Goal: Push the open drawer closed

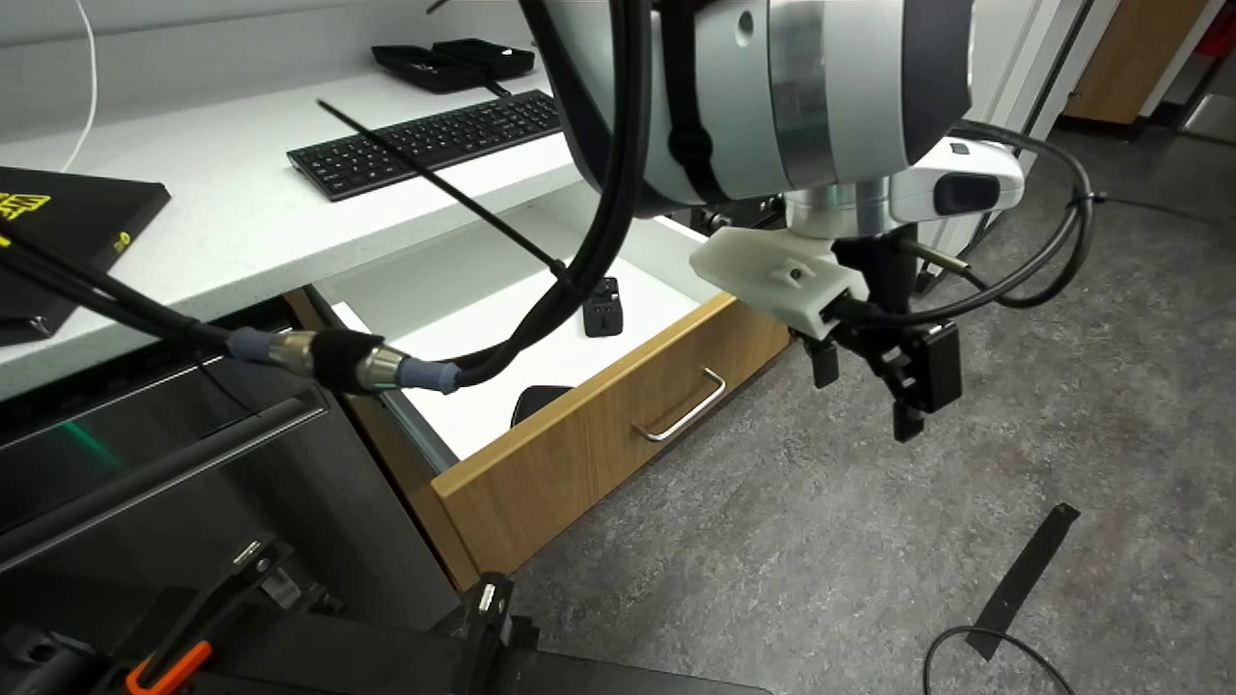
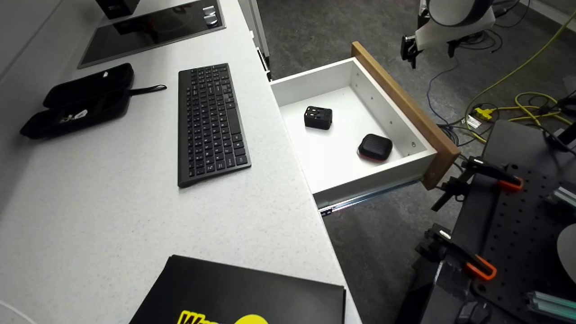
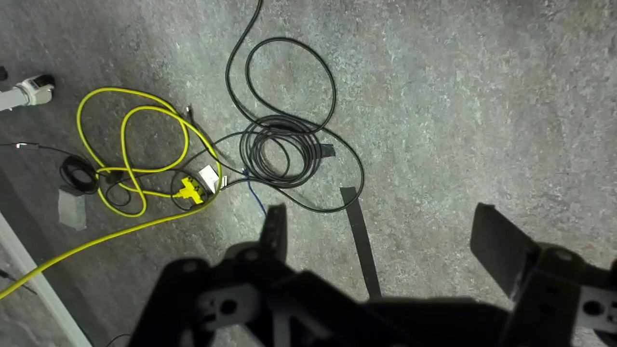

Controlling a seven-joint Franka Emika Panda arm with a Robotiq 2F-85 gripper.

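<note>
One drawer [image 2: 346,121] sticking out from under the counter [image 2: 135,180], front [image 1: 579,454] parallel to counter edge. Gripper [image 1: 866,394] hangs outside that front, not touching; jaws apart, empty. Push should go counterward.

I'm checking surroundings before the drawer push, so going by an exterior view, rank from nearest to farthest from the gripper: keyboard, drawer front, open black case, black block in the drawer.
In an exterior view:
1. Drawer front: outer end, nearest the gripper.
2. Black block: inside the drawer.
3. Keyboard: on the counter, drawer side.
4. Open black case: beyond the keyboard.
</note>
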